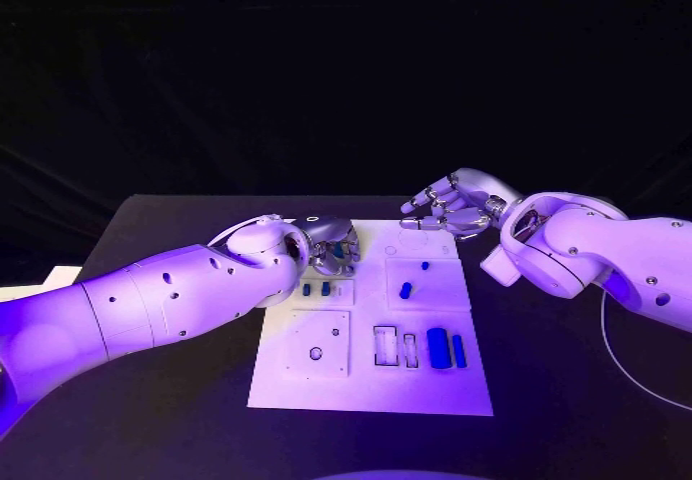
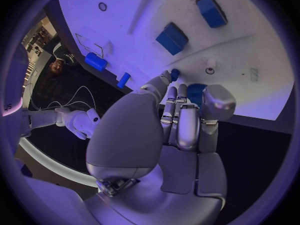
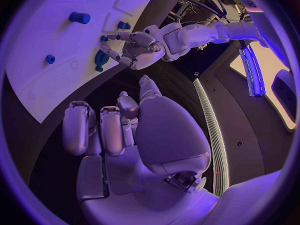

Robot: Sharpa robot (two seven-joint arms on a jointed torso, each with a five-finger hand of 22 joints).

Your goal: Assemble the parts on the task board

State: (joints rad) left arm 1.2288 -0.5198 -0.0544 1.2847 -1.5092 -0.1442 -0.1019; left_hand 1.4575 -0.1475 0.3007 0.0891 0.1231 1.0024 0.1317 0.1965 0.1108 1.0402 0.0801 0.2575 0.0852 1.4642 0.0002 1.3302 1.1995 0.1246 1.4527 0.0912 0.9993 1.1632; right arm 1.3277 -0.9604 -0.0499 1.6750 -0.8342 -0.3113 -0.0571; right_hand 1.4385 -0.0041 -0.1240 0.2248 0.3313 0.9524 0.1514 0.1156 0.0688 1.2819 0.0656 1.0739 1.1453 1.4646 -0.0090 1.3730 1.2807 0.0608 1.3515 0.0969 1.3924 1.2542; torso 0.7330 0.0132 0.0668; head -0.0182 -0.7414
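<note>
where left robot hand (image 1: 332, 247) meets task board (image 1: 371, 390), a half-hidden blue part (image 2: 196, 92)

We can read no text, label, brand or number on the task board (image 1: 369, 385), on the parts or on the worktop (image 1: 173, 410). In the left wrist view a small printed mark sits on the white plate near its edge (image 2: 254, 74), but it is too small for us to make out. Some dark marking shows on the white arm at that view's rim (image 2: 9, 106); we cannot read it.
</note>
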